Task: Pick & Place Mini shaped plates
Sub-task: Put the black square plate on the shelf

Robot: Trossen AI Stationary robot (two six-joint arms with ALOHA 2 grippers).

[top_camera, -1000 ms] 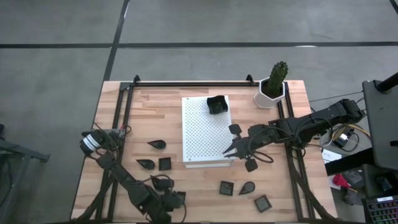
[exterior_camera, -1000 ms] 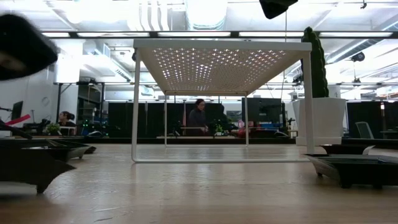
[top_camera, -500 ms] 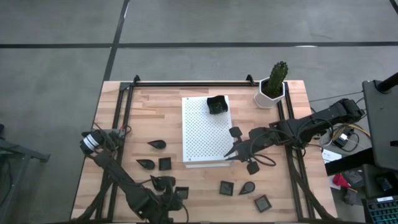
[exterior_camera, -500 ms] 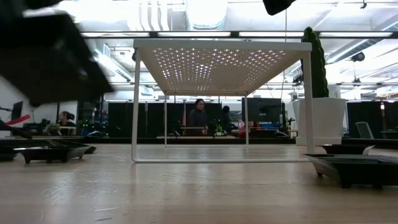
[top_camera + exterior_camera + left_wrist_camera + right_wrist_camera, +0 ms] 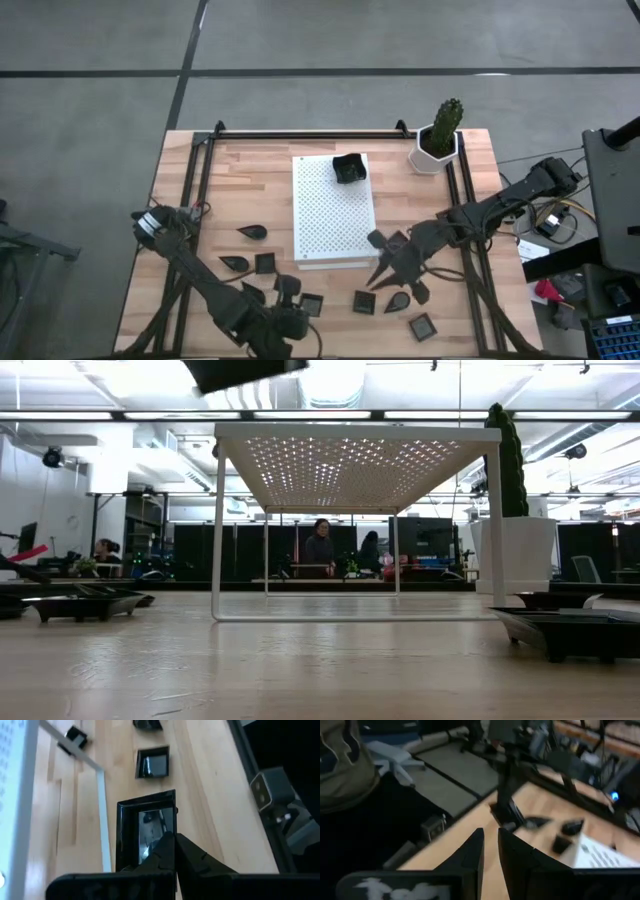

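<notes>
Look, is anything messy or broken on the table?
Nothing looks broken or spilled. The little dark plates lie scattered over the wooden table, and only one dark dish sits on the white board, at its far corner. The left gripper has its jaws pinching a square plate by its rim.

- Left arm [image 5: 205, 290]: dark, slim jointed links, with a pale band round the joint at its base
- Right arm [image 5: 500, 208]: dark and jointed; black cables loop alongside it
- Left gripper [image 5: 172, 851]: two black, wedge-shaped fingers with matte, stepped sides, on a flat black crossbar
- Right gripper [image 5: 490, 851]: two black tapering fingers; its crossbar carries worn whitish marks
</notes>
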